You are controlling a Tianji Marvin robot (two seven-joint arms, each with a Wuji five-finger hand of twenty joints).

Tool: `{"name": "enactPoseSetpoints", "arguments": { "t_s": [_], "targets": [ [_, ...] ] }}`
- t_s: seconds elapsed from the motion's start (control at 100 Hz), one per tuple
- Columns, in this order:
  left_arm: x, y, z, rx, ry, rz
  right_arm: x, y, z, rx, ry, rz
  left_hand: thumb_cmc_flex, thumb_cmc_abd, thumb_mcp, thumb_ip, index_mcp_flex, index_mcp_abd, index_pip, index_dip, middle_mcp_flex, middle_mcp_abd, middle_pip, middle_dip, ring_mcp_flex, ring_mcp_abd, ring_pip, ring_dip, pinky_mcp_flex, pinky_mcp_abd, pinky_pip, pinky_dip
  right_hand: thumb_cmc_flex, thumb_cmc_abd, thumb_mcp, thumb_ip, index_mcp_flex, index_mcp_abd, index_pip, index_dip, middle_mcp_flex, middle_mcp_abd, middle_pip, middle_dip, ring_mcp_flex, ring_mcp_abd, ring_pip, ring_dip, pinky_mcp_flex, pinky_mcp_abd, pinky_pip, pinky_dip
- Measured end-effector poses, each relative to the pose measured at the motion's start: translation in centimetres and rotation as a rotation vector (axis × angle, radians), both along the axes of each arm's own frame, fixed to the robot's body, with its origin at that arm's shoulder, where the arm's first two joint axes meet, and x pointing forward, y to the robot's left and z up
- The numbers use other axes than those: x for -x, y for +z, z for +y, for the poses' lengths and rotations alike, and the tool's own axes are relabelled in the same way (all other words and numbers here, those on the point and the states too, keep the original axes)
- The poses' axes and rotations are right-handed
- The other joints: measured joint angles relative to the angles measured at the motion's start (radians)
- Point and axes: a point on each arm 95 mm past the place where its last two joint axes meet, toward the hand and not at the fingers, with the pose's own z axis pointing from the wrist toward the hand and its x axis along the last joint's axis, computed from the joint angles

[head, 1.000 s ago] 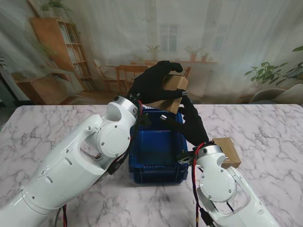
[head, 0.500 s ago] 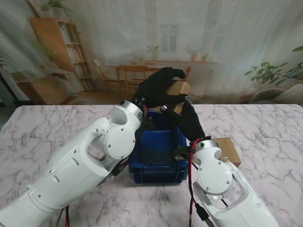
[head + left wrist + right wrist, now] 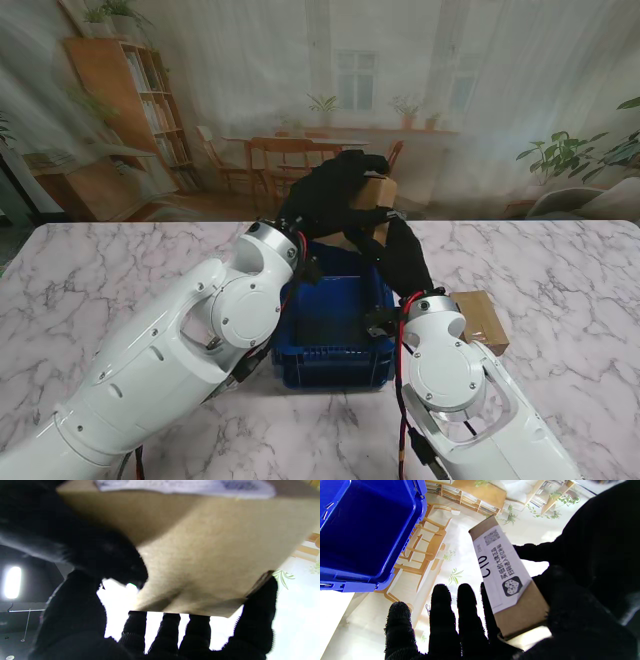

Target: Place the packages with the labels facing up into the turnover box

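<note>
Two cardboard packages in sight: one package [image 3: 367, 192] held aloft beyond the far rim of the blue turnover box [image 3: 333, 330], a second package [image 3: 482, 318] flat on the marble table [image 3: 90, 280], just right of the box and partly hidden behind the right arm. Left hand [image 3: 325, 195] wrapped over the raised package, gloved fingers [image 3: 257, 615] curled round its far edge and thumb side pressed on the near face, clamping it. Right hand [image 3: 400, 252] raised beneath and beside the same package, fingers [image 3: 445, 620] straight and spread apart, one touching the package's edge; this hand closing on the package's near end between thumb and index finger. White printed label [image 3: 498, 567] on one long face, turned sideways toward the right wrist camera. Nothing visible inside the box in the stand view.
</note>
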Motion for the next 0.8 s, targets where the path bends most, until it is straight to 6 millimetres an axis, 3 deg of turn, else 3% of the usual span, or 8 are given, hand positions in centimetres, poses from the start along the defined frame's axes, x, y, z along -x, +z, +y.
{"name": "enactPoseSetpoints", "arguments": {
  "t_s": [0.05,0.13,0.27,0.35,0.48,0.57,0.62,0.8],
  "targets": [
    [0.2,0.0,0.1,0.000,-0.004,-0.004,0.0,0.0,0.0,-0.001,-0.010,0.001,0.023,0.002,0.000,-0.023,0.000,0.000,0.000,-0.006,0.000,0.000,0.000,0.000,0.000,0.002,0.000,-0.007,0.003,0.000,0.000,0.000,0.038,-0.022,0.000,-0.026,0.030,0.000,0.047,-0.060,0.057,0.002,0.000,0.002,0.041,0.009,0.026,0.000,0.026,0.011,0.000,0.000],
    [0.4,-0.1,0.4,0.005,-0.014,-0.008,-0.1,0.0,-0.2,0.002,-0.030,-0.002,0.069,0.020,-0.004,-0.024,0.000,0.001,0.000,-0.009,0.000,0.000,0.000,0.000,0.000,0.005,0.000,-0.009,0.011,0.000,0.000,-0.001,0.086,-0.073,0.000,-0.048,0.101,0.000,0.112,-0.130,0.218,0.002,0.031,0.016,0.180,0.022,0.123,0.024,0.120,0.021,0.044,0.000],
    [0.8,-0.3,0.8,0.007,-0.031,-0.007,-0.1,-0.2,-0.5,0.024,-0.059,-0.015,0.173,0.080,-0.080,-0.061,0.000,0.032,-0.064,-0.063,-0.002,0.003,-0.043,-0.063,0.000,0.008,0.001,-0.051,0.027,-0.035,0.010,-0.001,0.109,-0.122,0.012,-0.068,0.180,0.000,0.150,-0.157,0.450,-0.002,0.112,0.050,0.411,0.026,0.254,0.069,0.220,0.023,0.318,-0.123],
    [0.8,-0.5,1.1,-0.008,-0.048,0.003,-0.2,-0.2,-0.7,0.043,-0.071,-0.025,0.203,0.131,-0.120,-0.065,0.000,0.060,-0.148,-0.120,-0.002,0.005,-0.132,-0.169,0.000,-0.007,-0.031,-0.148,0.015,-0.095,0.010,-0.001,0.109,-0.134,0.020,-0.079,0.213,0.000,0.155,-0.159,0.507,-0.011,0.146,0.075,0.471,0.025,0.311,0.094,0.221,0.022,0.465,-0.188],
    [0.8,-0.8,1.7,-0.036,-0.077,0.038,-0.3,-0.3,-1.1,0.060,-0.089,-0.032,0.167,0.166,-0.147,-0.100,0.000,0.076,-0.246,-0.185,-0.002,0.005,-0.267,-0.340,0.000,-0.013,-0.125,-0.322,-0.052,-0.210,-0.023,-0.016,0.119,-0.144,0.020,-0.091,0.229,0.002,0.156,-0.171,0.547,-0.012,0.176,0.101,0.513,0.024,0.352,0.119,0.221,0.011,0.596,-0.202],
    [0.8,-0.7,2.2,-0.049,-0.081,0.044,-0.4,-0.3,-1.5,0.091,-0.098,-0.043,0.124,0.193,-0.148,-0.101,0.000,0.079,-0.273,-0.201,-0.002,0.010,-0.307,-0.386,0.002,-0.011,-0.126,-0.361,-0.084,-0.312,-0.040,-0.023,0.131,-0.148,0.021,-0.105,0.229,0.002,0.153,-0.181,0.555,-0.011,0.185,0.110,0.522,0.023,0.376,0.126,0.221,0.000,0.628,-0.207],
    [0.7,-0.6,2.6,-0.059,-0.079,0.050,-0.5,-0.3,-1.7,0.120,-0.101,-0.051,0.114,0.206,-0.142,-0.102,0.000,0.082,-0.281,-0.206,0.000,0.019,-0.317,-0.398,0.017,0.029,-0.122,-0.367,-0.101,-0.398,-0.052,-0.023,0.131,-0.151,0.021,-0.110,0.230,0.002,0.153,-0.181,0.555,-0.011,0.185,0.112,0.522,0.023,0.376,0.132,0.221,0.000,0.632,-0.207],
    [0.2,-0.3,4.1,-0.110,-0.062,0.074,-0.9,-0.7,-2.9,0.253,-0.109,-0.072,0.030,0.256,-0.156,-0.113,0.000,0.116,-0.307,-0.231,0.041,0.046,-0.339,-0.425,0.018,0.065,-0.121,-0.390,-0.115,-0.420,-0.052,-0.023,0.131,-0.151,0.021,-0.112,0.230,0.002,0.153,-0.181,0.555,-0.011,0.185,0.115,0.524,0.023,0.399,0.132,0.221,-0.001,0.642,-0.208]
  ]
}}
